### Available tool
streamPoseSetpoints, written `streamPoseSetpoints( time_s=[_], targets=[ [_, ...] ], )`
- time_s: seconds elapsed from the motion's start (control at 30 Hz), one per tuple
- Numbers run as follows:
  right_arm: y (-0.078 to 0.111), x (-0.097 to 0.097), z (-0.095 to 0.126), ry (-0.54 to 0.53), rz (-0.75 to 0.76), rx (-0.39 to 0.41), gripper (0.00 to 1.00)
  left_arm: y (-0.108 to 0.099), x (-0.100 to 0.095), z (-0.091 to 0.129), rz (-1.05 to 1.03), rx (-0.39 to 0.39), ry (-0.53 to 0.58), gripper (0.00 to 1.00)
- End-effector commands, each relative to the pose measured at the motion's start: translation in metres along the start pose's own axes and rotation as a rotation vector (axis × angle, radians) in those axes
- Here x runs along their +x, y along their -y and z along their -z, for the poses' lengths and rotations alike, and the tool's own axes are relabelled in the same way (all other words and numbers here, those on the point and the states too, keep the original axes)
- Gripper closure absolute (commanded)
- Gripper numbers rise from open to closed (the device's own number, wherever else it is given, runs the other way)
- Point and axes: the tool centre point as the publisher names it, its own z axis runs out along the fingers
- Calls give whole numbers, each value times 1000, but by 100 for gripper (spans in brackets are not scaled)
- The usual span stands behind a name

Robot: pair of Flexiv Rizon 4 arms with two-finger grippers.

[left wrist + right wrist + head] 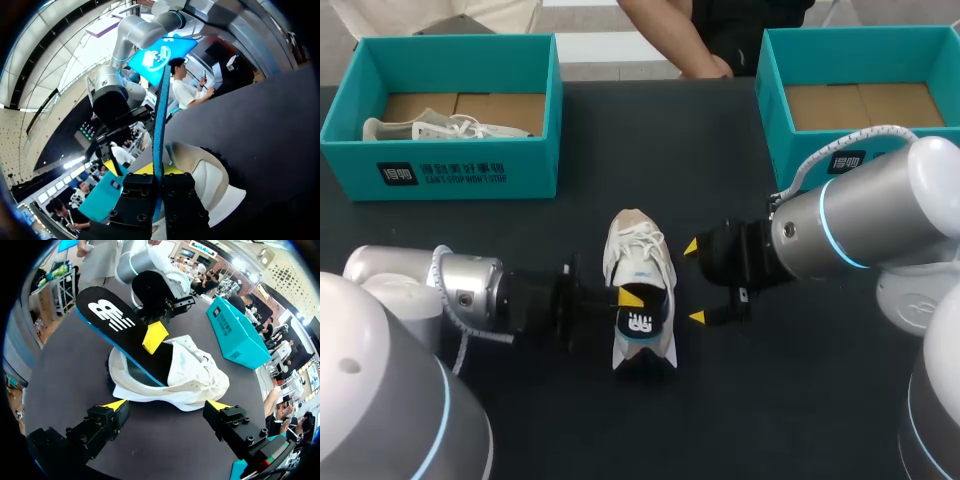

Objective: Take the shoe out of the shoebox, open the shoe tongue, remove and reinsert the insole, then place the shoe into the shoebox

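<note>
The sneaker (638, 255) sits out of its box on the dark desk (770, 420), between my two arms, so the first step is done. My left jaws are clamped on the black insole (640, 325). It slants up out of the heel opening, with its front end down inside the shoe (whether it is on its way out or going back in, I cannot tell). My right jaws are spread wide and empty, just beside the sneaker's far flank, touching nothing. What remains, as I judge it, is to seat the insole flat and then carry the sneaker into a shoebox. The right shoebox (772, 100) holds no shoe; the left shoebox (470, 170) holds another pale shoe (430, 128).
</note>
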Motion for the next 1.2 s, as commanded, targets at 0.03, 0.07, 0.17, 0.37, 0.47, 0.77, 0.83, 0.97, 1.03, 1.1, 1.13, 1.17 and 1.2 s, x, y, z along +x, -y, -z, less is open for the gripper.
streamPoseSetpoints(
  time_s=[0.03, 0.07, 0.17, 0.37, 0.47, 0.77, 0.83, 0.97, 1.03, 1.1, 1.13, 1.17, 1.2],
  targets=[
    [0, 1, 0, 0, 1, 0, 0, -13, 0, 2, -4, -5, 6, 100],
    [0, 1, 0, 0, 1, 0, 0, -15, -1, 4, -8, -12, 7, 100],
    [0, 1, 0, 0, 1, 0, 0, -19, -4, 7, -11, -21, 14, 100],
    [0, 1, 0, 0, 1, 0, 0, -9, -7, 6, -28, -17, 18, 81],
    [0, 1, 0, 0, 1, 0, 0, -2, -9, 6, -42, -14, 17, 63],
    [0, 1, 0, 0, 1, 0, 0, 24, -15, 2, -89, 14, 21, 68],
    [0, 1, 0, 0, 1, 0, 0, 25, -13, -1, -90, 20, 15, 73],
    [0, 1, 0, 0, 1, 0, 0, 19, -7, -4, -74, 23, 4, 100],
    [0, 1, 0, 0, 1, 0, 0, 16, -5, -6, -81, 21, 1, 100],
    [0, 1, 0, 0, 1, 0, 0, 11, -3, -7, -92, 13, -2, 100],
    [0, 1, 0, 0, 1, 0, 0, 8, -3, -7, -102, 8, -2, 100],
    [0, 1, 0, 0, 1, 0, 0, 4, -3, -7, -116, -2, -4, 100],
    [0, 1, 0, 0, 1, 0, 0, 1, -3, -7, -117, -9, -16, 100]
  ],
)
